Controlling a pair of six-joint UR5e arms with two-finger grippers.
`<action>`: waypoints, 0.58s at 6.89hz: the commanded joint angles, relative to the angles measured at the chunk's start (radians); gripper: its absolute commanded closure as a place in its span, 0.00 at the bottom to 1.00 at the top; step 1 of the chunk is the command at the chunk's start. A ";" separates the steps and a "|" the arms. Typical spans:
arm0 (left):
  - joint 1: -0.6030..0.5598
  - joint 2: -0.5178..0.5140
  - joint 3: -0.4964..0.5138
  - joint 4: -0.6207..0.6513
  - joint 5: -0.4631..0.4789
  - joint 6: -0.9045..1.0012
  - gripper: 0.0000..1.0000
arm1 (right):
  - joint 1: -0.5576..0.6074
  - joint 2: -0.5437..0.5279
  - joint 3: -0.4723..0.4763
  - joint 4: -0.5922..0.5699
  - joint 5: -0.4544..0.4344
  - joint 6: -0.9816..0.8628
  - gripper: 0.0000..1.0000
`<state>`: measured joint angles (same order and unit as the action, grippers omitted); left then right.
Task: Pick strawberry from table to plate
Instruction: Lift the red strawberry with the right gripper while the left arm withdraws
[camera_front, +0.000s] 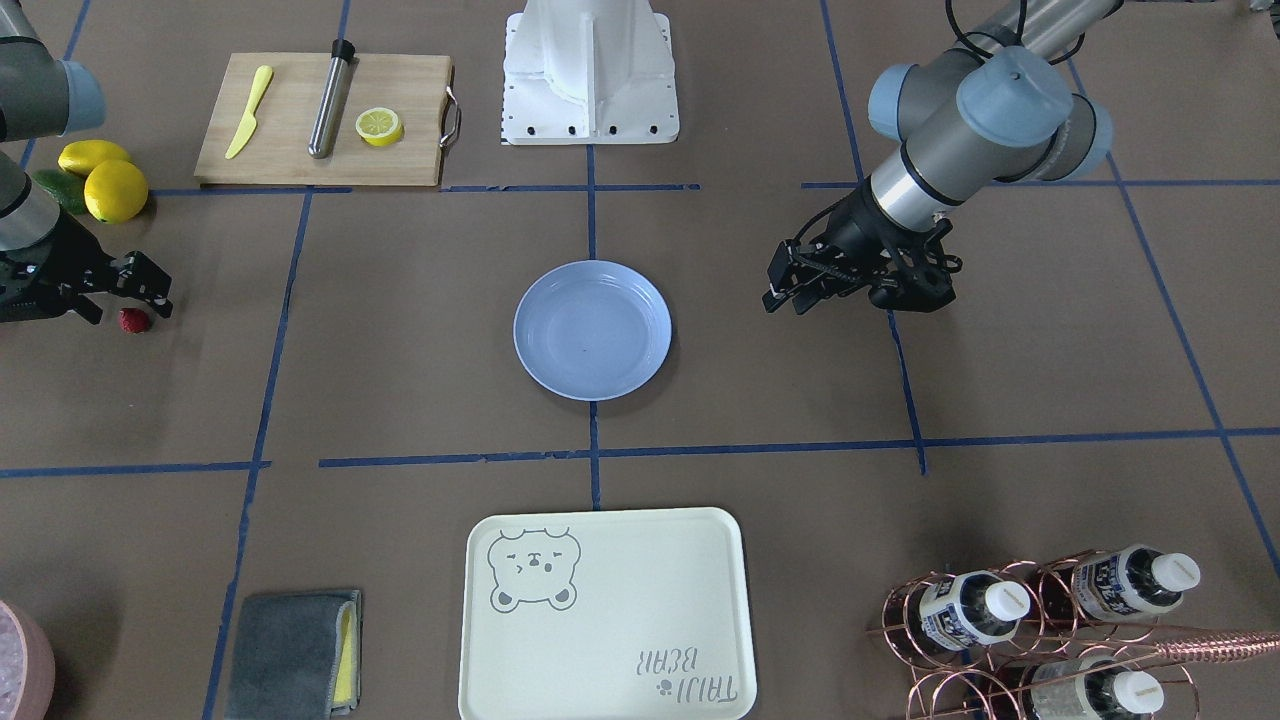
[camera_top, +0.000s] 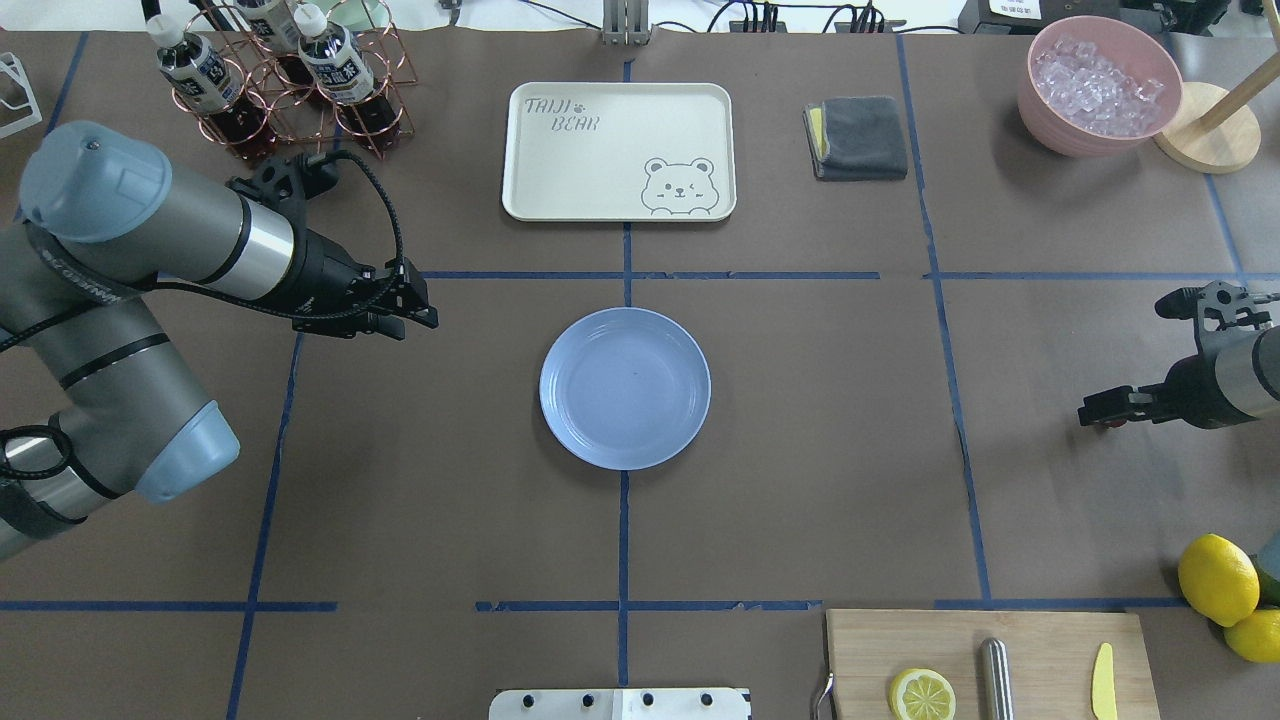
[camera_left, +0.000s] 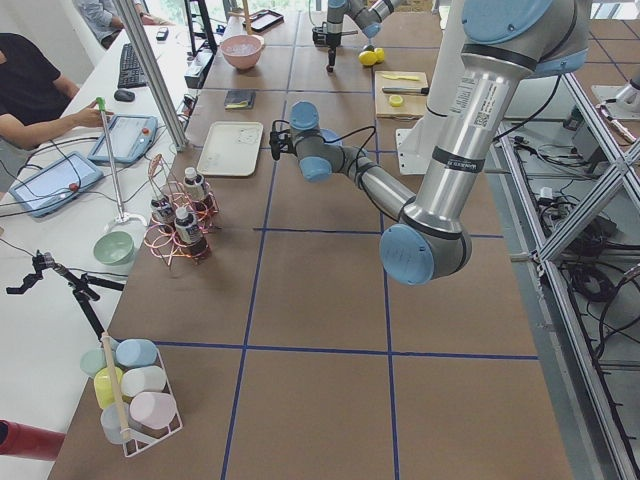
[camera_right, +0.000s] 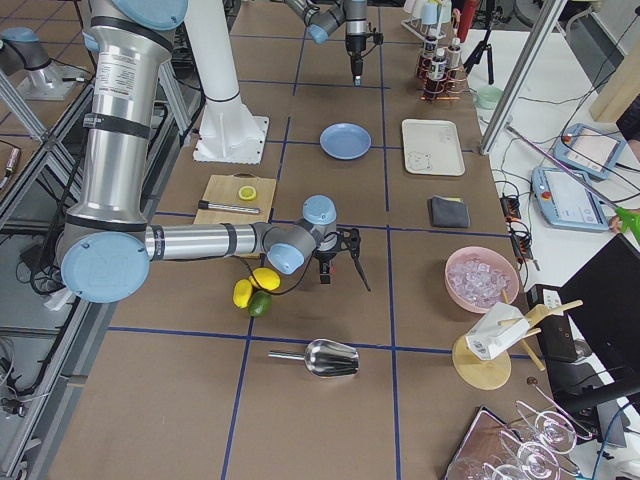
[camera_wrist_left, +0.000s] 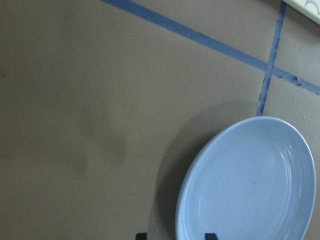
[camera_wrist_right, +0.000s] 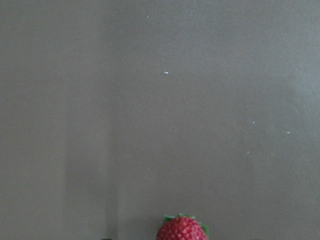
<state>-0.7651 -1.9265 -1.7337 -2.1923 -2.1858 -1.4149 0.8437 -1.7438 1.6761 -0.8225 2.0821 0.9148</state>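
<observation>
The strawberry (camera_front: 134, 320) lies on the brown table (camera_front: 420, 330) at the robot's far right, small, dark red and bumpy. My right gripper (camera_front: 128, 300) is low over it, open, with a finger on either side. The right wrist view shows the strawberry (camera_wrist_right: 182, 230) at the bottom edge, untouched. The empty light-blue plate (camera_front: 592, 330) sits at the table's middle, far from the berry. My left gripper (camera_front: 785, 295) hovers beside the plate, open and holding nothing. In its wrist view the fingertips (camera_wrist_left: 141, 235) stand apart over the plate (camera_wrist_left: 250, 185) rim.
Two lemons (camera_front: 105, 180) and a green avocado lie just behind the right gripper. A cutting board (camera_front: 320, 120) carries a knife, a steel rod and a lemon half. A cream bear tray (camera_front: 605, 615), grey cloth (camera_front: 295, 650), bottle rack (camera_front: 1040, 630) and ice bowl (camera_top: 1095, 85) line the far side.
</observation>
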 joint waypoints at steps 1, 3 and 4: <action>0.000 0.001 -0.001 0.000 0.000 0.001 0.51 | -0.011 0.004 -0.009 0.000 -0.017 0.001 0.16; 0.000 0.001 -0.003 0.000 0.000 0.001 0.50 | -0.009 0.004 -0.001 0.002 -0.017 0.001 0.67; -0.002 0.001 -0.004 0.000 0.000 0.001 0.50 | -0.009 0.006 0.002 0.002 -0.019 -0.001 0.80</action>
<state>-0.7659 -1.9252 -1.7364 -2.1921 -2.1859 -1.4144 0.8344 -1.7395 1.6740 -0.8214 2.0641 0.9159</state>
